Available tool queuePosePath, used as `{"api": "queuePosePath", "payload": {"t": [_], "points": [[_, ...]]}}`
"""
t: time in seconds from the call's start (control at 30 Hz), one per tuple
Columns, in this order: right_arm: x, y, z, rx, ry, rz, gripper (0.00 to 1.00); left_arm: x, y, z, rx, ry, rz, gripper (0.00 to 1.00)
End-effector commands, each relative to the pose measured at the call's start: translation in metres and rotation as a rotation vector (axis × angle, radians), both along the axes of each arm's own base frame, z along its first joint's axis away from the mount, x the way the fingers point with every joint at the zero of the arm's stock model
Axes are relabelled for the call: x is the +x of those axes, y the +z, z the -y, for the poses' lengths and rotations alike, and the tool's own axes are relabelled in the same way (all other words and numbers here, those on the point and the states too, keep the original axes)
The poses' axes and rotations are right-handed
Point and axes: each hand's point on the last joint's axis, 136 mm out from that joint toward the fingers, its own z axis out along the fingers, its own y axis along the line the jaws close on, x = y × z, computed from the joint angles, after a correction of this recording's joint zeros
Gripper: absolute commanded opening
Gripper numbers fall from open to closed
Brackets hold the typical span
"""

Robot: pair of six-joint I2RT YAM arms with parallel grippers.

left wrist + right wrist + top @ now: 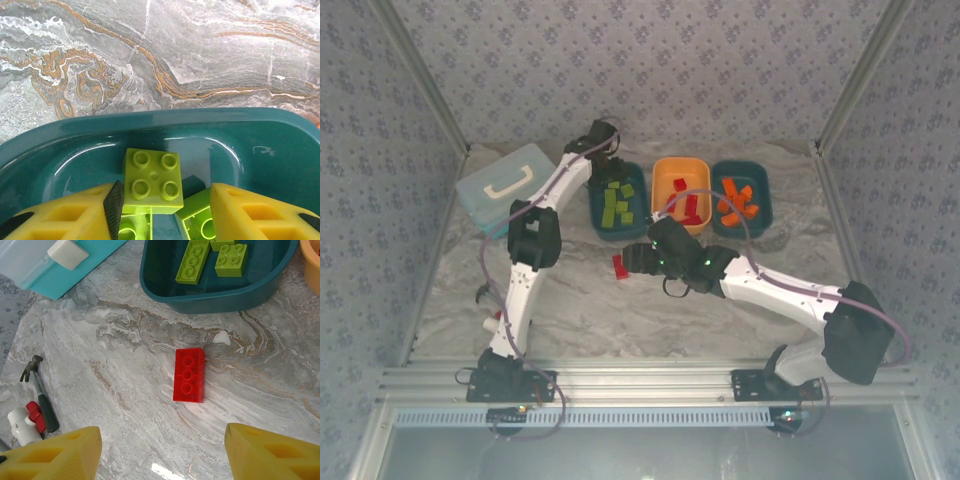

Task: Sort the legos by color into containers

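Note:
My left gripper hangs open over the far end of the left teal tub. A lime green square lego lies between its yellow fingers on other green legos, close to the left pad and apart from the right finger. My right gripper is open above the table, with a red lego lying flat just ahead of it. From above, the left gripper is at the green tub, and the right gripper is beside the red lego. The orange tub holds red legos. The right teal tub holds orange ones.
A light blue lidded case with a white handle stands at the back left, and its corner is also visible from the right wrist. A small hammer-like tool and a white and red part lie left of the right gripper.

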Motion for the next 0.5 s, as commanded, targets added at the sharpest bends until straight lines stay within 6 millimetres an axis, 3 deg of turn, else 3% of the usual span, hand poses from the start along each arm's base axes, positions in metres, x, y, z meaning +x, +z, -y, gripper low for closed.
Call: {"api": "queuePosePath", "payload": {"t": [0.0,0.2,0.3,0.4,0.47], "points": [[0.003,-0.003,0.005,-0.021,-0.022,-0.009,0.68,0.001,0.006,-0.005,0.012,0.000,-0.001,0.51],[0.010,-0.017,0.001,-0.087,-0.014,-0.023,0.70,-0.002,0.049,-0.004,-0.020,0.016,0.059,0.53],[0.016,-0.029,-0.007,-0.145,0.010,-0.047,0.75,-0.010,0.084,-0.012,-0.041,0.049,0.098,0.56],[0.024,-0.045,-0.016,-0.217,0.028,-0.084,0.80,-0.031,0.124,-0.027,-0.101,0.104,0.152,0.62],[0.032,-0.052,-0.025,-0.258,0.035,-0.104,0.80,-0.056,0.146,-0.043,-0.157,0.153,0.180,0.66]]}}
